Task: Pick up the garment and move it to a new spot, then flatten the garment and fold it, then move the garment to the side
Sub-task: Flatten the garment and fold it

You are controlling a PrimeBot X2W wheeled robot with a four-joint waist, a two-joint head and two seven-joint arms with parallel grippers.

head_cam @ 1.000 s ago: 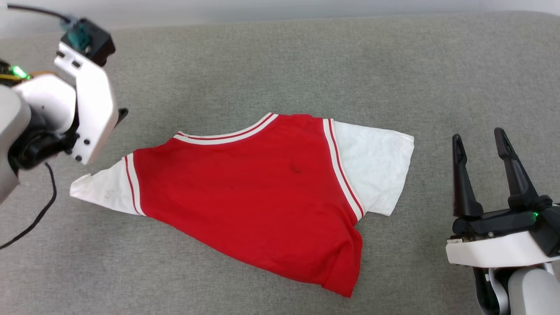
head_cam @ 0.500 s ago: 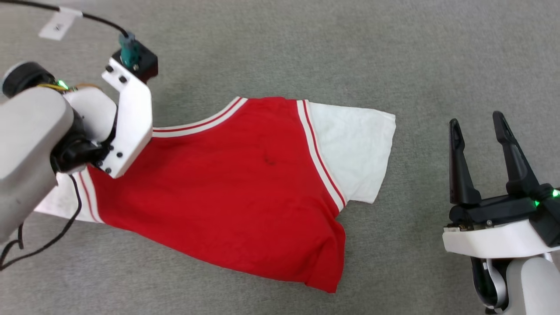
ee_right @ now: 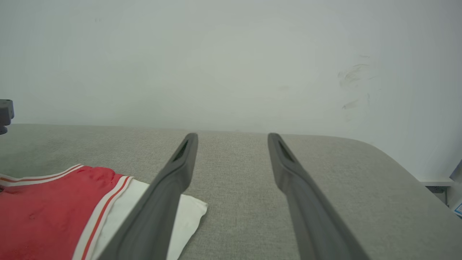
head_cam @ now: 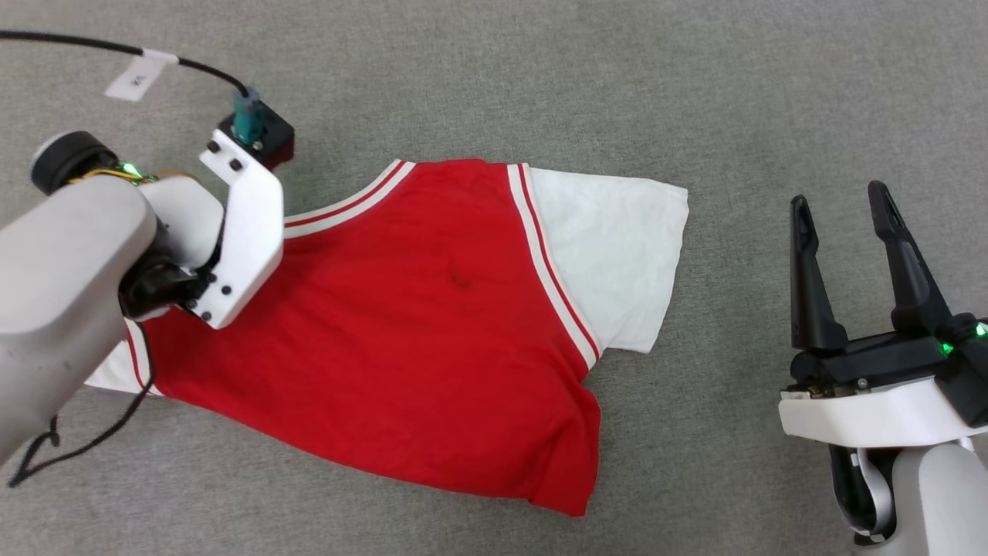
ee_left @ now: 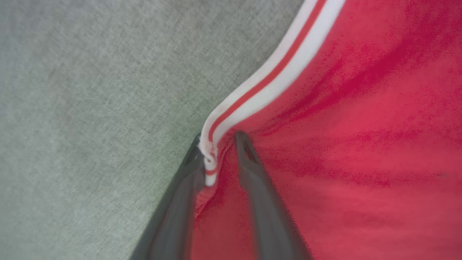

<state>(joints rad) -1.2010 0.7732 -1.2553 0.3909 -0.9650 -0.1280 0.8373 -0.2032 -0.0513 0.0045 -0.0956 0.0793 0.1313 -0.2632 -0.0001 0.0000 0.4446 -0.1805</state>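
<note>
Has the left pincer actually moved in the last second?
Yes. Judged against the red T-shirt, the left pincer has come in from off the cloth, beside its sleeve, to straddle the striped collar.

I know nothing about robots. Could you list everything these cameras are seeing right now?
T-shirt: one, red with white sleeves and striped trim, spread on the padded surface.
padded surface: one, grey fabric, beneath the T-shirt.
wall: one, white, behind the surface.
cable: one, black with a white label, upper left, running to the left wrist.
left gripper: one, dark fingers, either side of the bunched collar.
right gripper: one, dark fingers, open, lower right, apart from the T-shirt.
</note>
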